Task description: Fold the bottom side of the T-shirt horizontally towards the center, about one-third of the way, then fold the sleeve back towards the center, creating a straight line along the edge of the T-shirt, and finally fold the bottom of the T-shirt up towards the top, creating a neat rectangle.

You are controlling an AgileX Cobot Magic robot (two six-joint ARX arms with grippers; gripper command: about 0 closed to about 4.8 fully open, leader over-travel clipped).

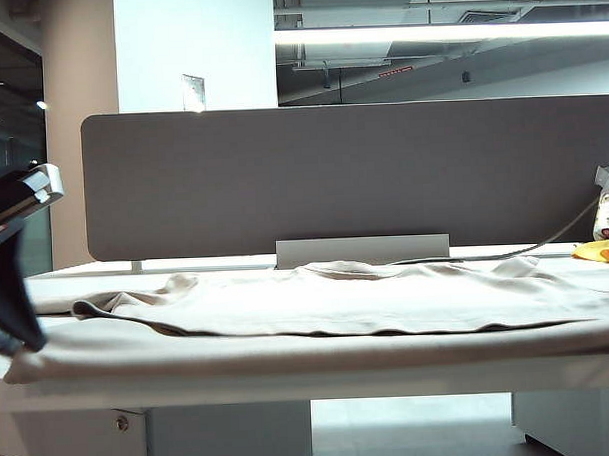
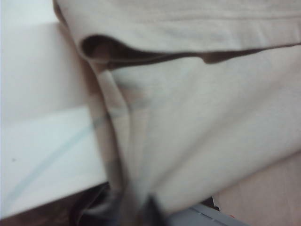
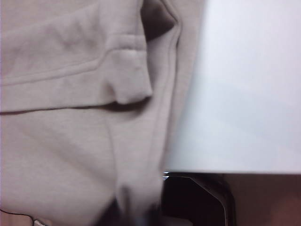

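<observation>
At the white desk's [image 1: 290,381] near edge my left gripper [image 2: 134,212] and right gripper [image 3: 134,214] blur against the beige fabric T-shirt [image 1: 337,307], grip unclear, its folded body spread toward the grey partition panel [image 1: 353,176].

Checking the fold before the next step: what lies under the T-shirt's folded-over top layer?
Under the folded-over layer of the T-shirt lies more of its own beige fabric, spread on the white table. Anything deeper inside the fold is covered.
</observation>
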